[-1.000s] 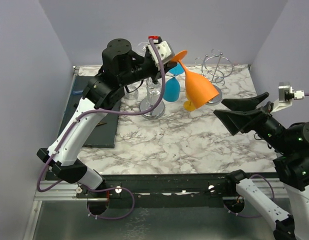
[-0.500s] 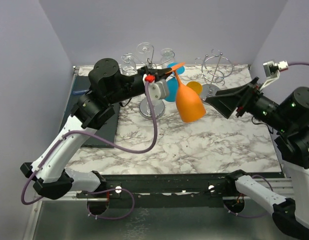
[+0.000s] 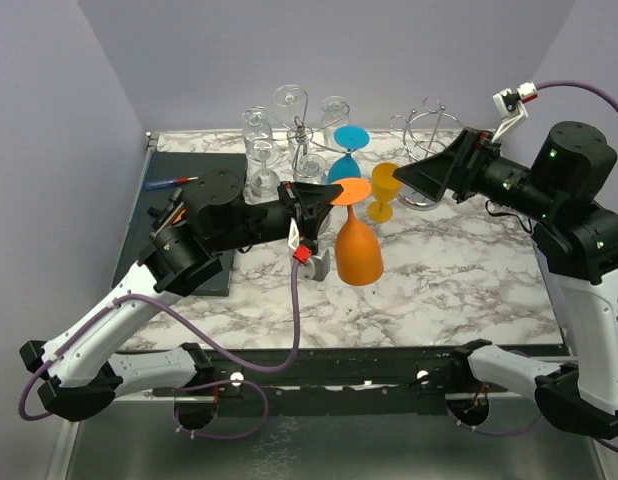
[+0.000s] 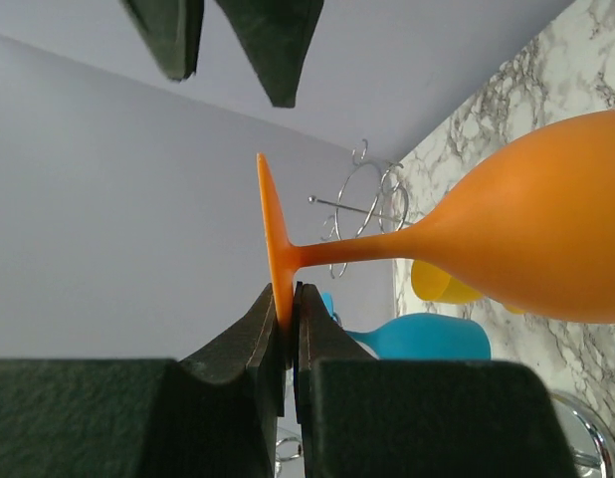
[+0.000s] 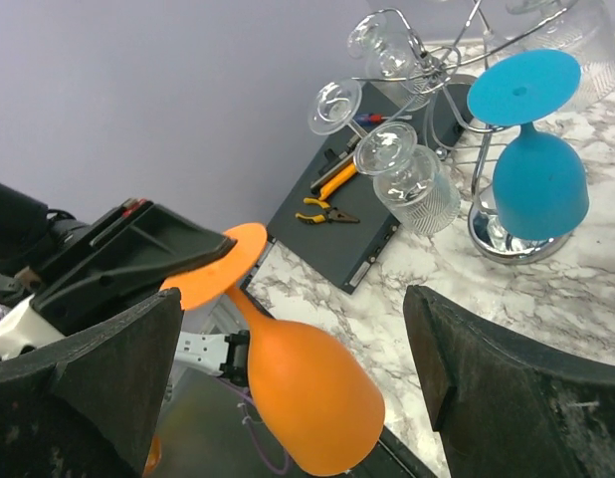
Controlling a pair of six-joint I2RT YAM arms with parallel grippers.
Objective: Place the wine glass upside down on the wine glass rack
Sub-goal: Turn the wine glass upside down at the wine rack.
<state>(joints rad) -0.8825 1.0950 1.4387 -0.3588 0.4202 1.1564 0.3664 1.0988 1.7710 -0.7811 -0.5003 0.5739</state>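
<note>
Wine glass [image 3: 357,252] in left end effector [image 4: 290,297]

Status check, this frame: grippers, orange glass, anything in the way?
Left gripper shut on orange wine glass foot, bowl hanging down. Right gripper open, empty. Glass not yet on rack; blue glass, clear glasses hang there.

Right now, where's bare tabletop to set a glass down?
Bare tabletop lies front right, between the held orange glass and the right edge. The back is crowded: loaded glass rack, blue glass, small yellow glass, second wire rack. The left arm overhangs front left.
</note>
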